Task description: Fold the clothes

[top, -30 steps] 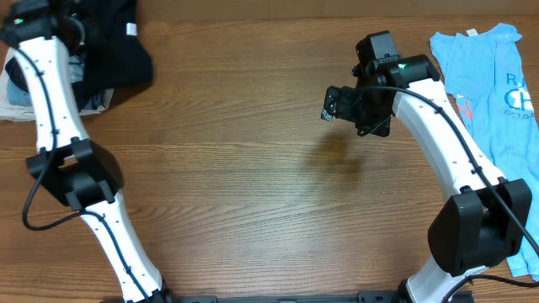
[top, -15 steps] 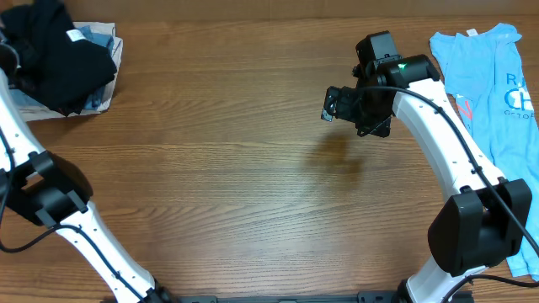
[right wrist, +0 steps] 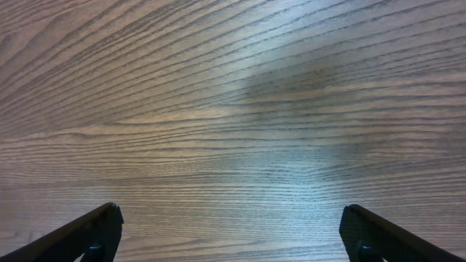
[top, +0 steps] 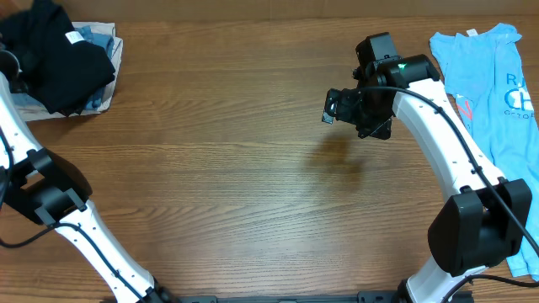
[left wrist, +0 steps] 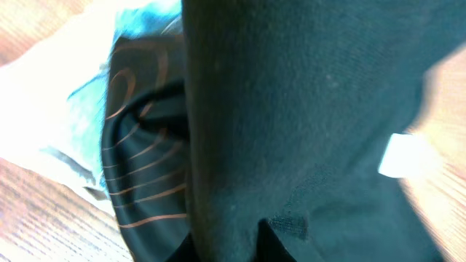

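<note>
The black T-shirt (top: 59,63) lies bunched on a pile in the upper left of the overhead view. The left gripper (left wrist: 229,244) is deep in its fabric, and one cannot tell whether it pinches. The right gripper (right wrist: 229,225) hangs spread wide over the bare table (right wrist: 233,109). A pull could drag along the orange-lined garment (left wrist: 142,182), which lies against the shirt.

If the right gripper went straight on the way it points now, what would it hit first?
The bare wooden table. The right gripper points down at it, jaws open, and the right wrist view shows only wood grain between them. How far off the surface lies is unclear.
</note>
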